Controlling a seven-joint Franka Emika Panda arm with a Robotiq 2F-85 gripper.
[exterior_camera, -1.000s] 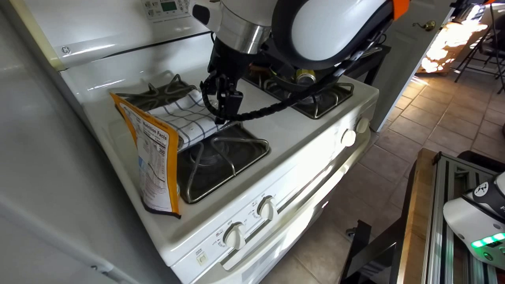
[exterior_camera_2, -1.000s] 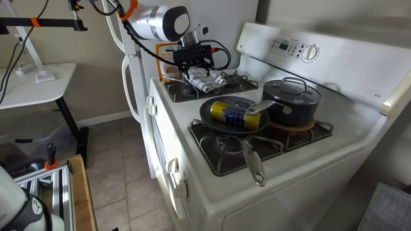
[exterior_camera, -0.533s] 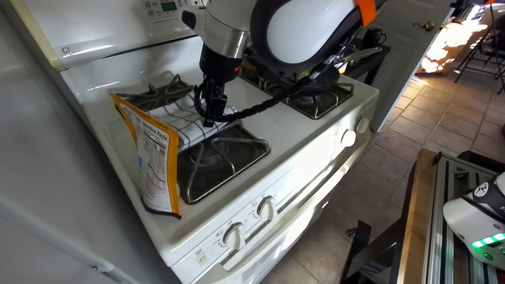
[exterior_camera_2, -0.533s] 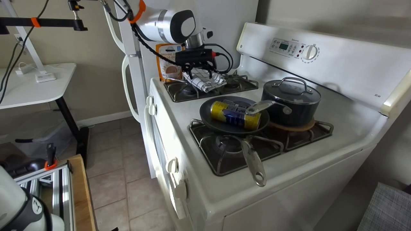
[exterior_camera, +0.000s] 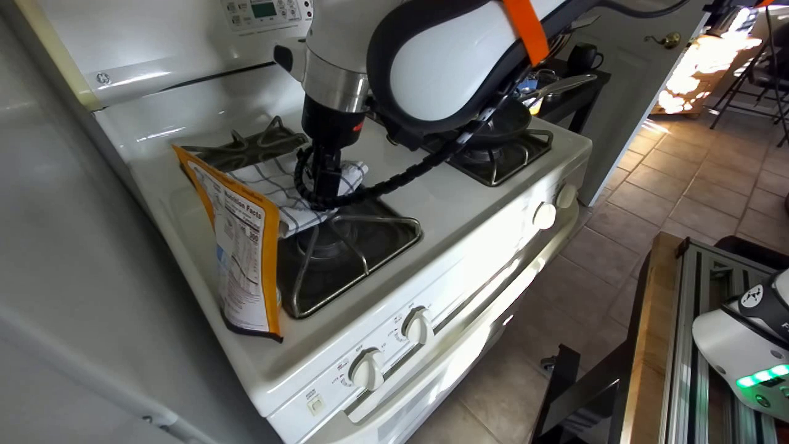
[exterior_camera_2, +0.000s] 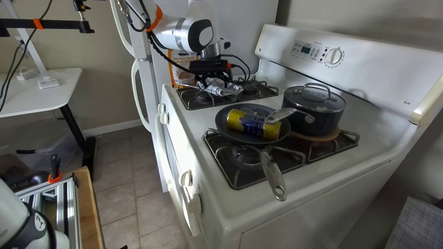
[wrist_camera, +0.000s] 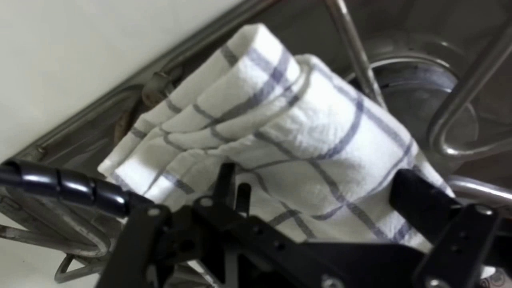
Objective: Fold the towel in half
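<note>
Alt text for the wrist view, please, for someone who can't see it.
A rumpled white cloth towel with dark grid lines lies across a grey metal burner grate; the black two-fingered claw is open over it, contact unclear.

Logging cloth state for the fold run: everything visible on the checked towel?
White towel with a dark grey-blue grid check; looks like thin woven cloth. It lies rumpled, in ridges and overlapping layers, not neatly halved, across a metal grate on the stove. The open pincer is over it, apparently touching. The snack bag hides part of one end in an exterior view, so contact there is unclear.
</note>
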